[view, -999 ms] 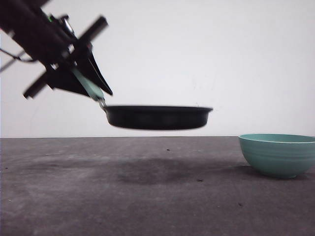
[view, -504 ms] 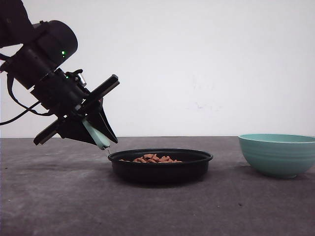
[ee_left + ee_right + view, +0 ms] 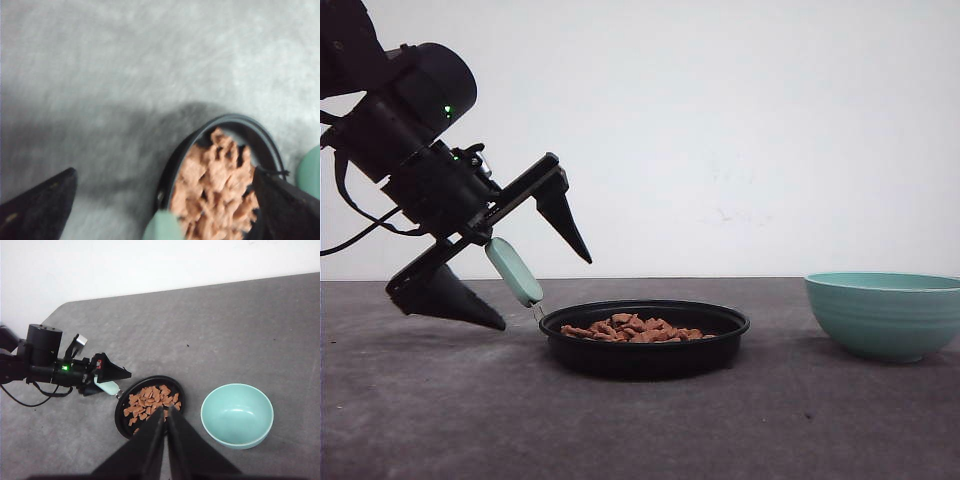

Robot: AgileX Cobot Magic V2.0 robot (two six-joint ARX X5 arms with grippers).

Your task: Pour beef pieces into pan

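No readable txt, labels or nos. anywhere.

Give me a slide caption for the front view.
Left pincer open around the handle of the pan, which sits on the table holding beef; bowl at right.

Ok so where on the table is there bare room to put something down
Bare patches: the front strip of table nearer the camera than the pan and bowl, and the wide back area behind them toward the wall. The gap between pan and bowl is narrower. It is crowded at the pan's handle, which the open left gripper straddles.
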